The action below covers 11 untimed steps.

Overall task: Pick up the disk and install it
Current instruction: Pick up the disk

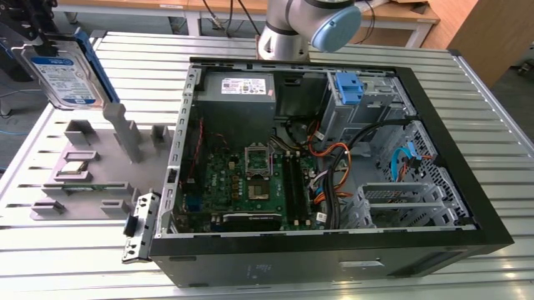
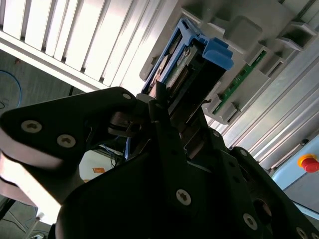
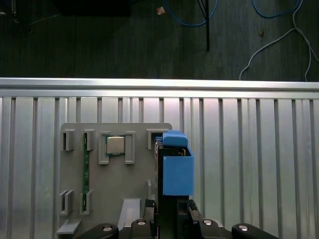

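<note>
Apart from the disk's WD logo, I can't read a single word or number from my station. The disk (image 1: 67, 76) carries a blue-and-white label and the power supply (image 1: 237, 87) a white one. Their fine print is too small for me, and so are the markings on the motherboard (image 1: 250, 181).

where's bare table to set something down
Bare table in the exterior view's lower left, below the grey fixture, beside the computer case; also a strip past the case on that view's right. Crowded: inside the case, on the fixture.
</note>
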Motion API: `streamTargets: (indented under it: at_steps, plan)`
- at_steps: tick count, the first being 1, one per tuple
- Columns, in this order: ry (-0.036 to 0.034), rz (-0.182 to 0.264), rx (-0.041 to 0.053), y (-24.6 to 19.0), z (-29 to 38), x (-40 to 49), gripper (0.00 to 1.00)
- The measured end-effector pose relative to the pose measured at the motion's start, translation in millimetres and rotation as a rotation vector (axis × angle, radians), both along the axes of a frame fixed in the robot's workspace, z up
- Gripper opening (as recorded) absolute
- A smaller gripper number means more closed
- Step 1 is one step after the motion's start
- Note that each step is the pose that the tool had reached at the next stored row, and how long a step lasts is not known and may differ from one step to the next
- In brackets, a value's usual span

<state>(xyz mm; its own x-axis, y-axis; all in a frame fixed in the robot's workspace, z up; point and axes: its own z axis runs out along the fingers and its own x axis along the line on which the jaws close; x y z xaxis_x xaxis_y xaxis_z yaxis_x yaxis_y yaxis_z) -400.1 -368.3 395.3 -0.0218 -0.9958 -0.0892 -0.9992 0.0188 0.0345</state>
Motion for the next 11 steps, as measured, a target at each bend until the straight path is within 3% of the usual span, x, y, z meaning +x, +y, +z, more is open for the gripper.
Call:
streamTargets:
  at_steps: [6,11]
  plan:
    - [0.0004,0.0,-0.0002,0.0,1.4,0.0,0.35]
    - [0.0,0.0,0.0,0.0,11.3,0.0,0.35]
